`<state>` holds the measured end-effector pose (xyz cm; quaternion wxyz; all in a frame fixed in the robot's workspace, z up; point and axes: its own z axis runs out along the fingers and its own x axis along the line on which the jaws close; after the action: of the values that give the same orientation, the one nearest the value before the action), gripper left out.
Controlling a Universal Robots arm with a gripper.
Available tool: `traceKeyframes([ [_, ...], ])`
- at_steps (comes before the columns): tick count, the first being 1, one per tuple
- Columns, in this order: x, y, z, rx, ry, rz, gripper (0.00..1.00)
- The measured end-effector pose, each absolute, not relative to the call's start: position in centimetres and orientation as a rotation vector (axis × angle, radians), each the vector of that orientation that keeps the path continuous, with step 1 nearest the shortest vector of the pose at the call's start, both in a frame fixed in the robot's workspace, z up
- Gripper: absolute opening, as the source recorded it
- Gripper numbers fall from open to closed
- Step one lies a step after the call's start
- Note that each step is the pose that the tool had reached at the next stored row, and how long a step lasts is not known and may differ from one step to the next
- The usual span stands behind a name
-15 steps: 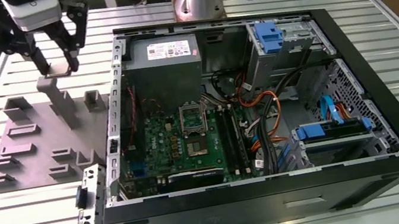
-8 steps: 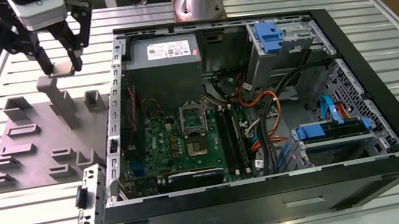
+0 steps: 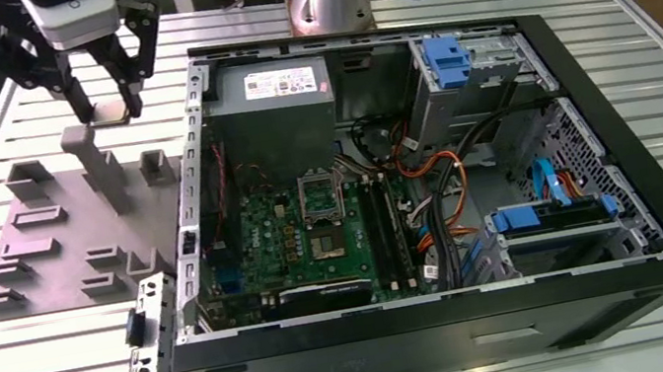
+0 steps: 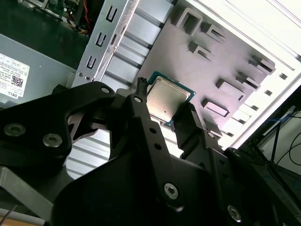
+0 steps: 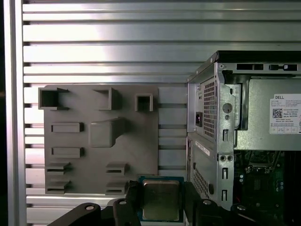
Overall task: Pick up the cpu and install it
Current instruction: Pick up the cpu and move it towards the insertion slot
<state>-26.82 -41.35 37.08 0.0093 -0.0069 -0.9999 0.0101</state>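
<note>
The cpu (image 4: 167,100), a small square chip with a silver-grey top and a green rim, sits clamped between my black fingers (image 4: 141,106) in both wrist views (image 5: 161,200). My gripper (image 3: 107,110) is shut on it and hangs at the exterior view's upper left. It is above the far end of the grey fixture plate (image 3: 60,239), just outside the open computer case (image 3: 461,325). The motherboard's silver socket frame (image 3: 320,198) stands open in the middle of the green board, well off to the exterior view's right of the gripper.
The grey fixture plate (image 5: 94,141) carries several raised holders and a tall post (image 3: 103,177). The case's metal side wall (image 3: 192,188) separates it from the board. Inside are a power supply (image 3: 272,105), black memory sticks (image 3: 380,223), cables and blue drive bays (image 3: 550,216). The arm's base (image 3: 329,1) stands behind the case.
</note>
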Motion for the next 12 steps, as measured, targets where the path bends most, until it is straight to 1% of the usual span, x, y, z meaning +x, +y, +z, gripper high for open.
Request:
traceKeyframes([
  [12, -26.51, -41.35, 37.08, -0.021, -3.123, 0.032, 0.47],
])
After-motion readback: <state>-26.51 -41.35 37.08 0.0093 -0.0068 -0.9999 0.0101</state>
